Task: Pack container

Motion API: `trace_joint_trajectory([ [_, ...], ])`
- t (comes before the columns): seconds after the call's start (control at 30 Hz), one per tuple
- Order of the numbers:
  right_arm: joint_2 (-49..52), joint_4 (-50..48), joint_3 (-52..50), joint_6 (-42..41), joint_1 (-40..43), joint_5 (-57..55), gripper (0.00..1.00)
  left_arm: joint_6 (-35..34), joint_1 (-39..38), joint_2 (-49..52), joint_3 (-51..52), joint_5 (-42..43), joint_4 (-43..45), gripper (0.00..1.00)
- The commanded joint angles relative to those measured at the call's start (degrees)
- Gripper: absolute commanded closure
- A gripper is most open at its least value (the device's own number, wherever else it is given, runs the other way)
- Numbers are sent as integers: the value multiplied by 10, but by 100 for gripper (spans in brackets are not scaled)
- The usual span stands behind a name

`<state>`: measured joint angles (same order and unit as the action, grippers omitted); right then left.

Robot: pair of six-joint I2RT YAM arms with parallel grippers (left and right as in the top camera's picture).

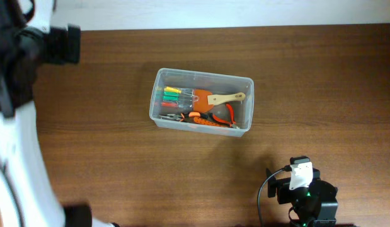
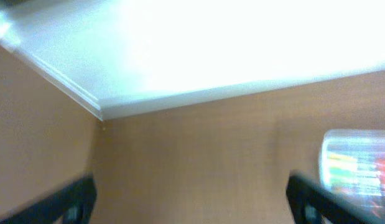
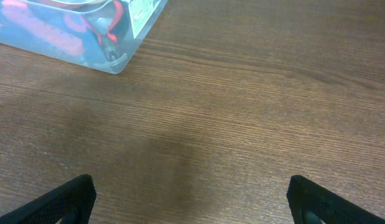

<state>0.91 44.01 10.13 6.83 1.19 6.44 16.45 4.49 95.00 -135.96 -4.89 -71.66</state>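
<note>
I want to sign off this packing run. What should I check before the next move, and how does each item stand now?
1. Tools inside container: ok; brush and screwdrivers lie within its walls.
2. Container upright on table: ok.
3. Left gripper open, empty: ok.
4. Right gripper open, empty: ok.
5. Both grippers apart from container: ok.
6. Tools sit below the container's rim: cannot tell from above.

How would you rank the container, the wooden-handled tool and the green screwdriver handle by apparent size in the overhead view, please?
1. container, by far the largest.
2. wooden-handled tool.
3. green screwdriver handle, the smallest.
Both tools lie inside the container at similar depth, so the order is safe.
</note>
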Motion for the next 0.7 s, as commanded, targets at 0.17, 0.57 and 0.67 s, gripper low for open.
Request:
trace_joint_trajectory([
  [0.17,-7,-1,-6,-2,4,-7,2,-2,-66,-362,439,40,273,1],
  [0.57,-7,-1,-6,-2,4,-7,2,-2,-69,-808,1117,41,617,1],
  [0.67,-7,-1,-6,-2,4,-7,2,-2,-69,-860,1216,51,679,1],
])
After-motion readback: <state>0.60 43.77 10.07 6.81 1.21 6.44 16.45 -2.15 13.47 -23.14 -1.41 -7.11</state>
